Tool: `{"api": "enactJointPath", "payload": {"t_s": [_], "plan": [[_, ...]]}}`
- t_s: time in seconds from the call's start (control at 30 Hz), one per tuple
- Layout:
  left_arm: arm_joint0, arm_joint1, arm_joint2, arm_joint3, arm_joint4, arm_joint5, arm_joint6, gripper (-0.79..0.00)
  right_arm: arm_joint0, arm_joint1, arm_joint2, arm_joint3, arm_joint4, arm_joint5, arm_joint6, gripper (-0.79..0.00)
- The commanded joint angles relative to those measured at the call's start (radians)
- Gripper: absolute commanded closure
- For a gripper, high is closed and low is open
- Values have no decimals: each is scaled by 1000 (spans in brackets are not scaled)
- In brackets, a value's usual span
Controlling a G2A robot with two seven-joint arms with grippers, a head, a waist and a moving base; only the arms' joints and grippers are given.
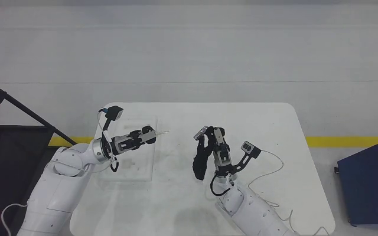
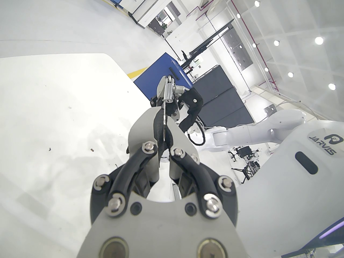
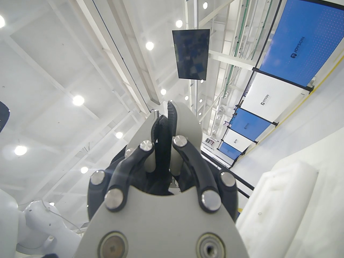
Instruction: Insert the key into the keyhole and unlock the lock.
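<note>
My left gripper [image 1: 152,134] is shut on a small key [image 2: 163,119], held above the left part of the white table [image 1: 248,124]. The key's blade points right toward a silver padlock [image 2: 168,91]. My right gripper [image 1: 206,133] holds that lock up over the table's middle, with the keyhole end facing the key. In the top view a gap separates the key tip [image 1: 163,132] from the lock [image 1: 203,132]. In the right wrist view my right gripper [image 3: 163,111] points at the ceiling, fingers closed, and its pads hide nearly all of the lock.
A white flat tray [image 1: 140,162] lies on the table under the left arm. A blue cabinet [image 1: 357,183] stands on the floor off the table's right side. The table's far and right parts are bare.
</note>
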Motion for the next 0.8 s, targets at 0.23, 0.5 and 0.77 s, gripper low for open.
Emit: {"api": "enactJointPath", "payload": {"t_s": [0.23,0.5,0.77], "plan": [[0,0,0,0,0,0,0,0,0,0,0,0,0,0,0,0],[0,0,0,0,0,0,0,0,-2,6,26,-6,-128,67,48,0],[0,0,0,0,0,0,0,0,-63,32,92,4,-819,423,-40,0]]}}
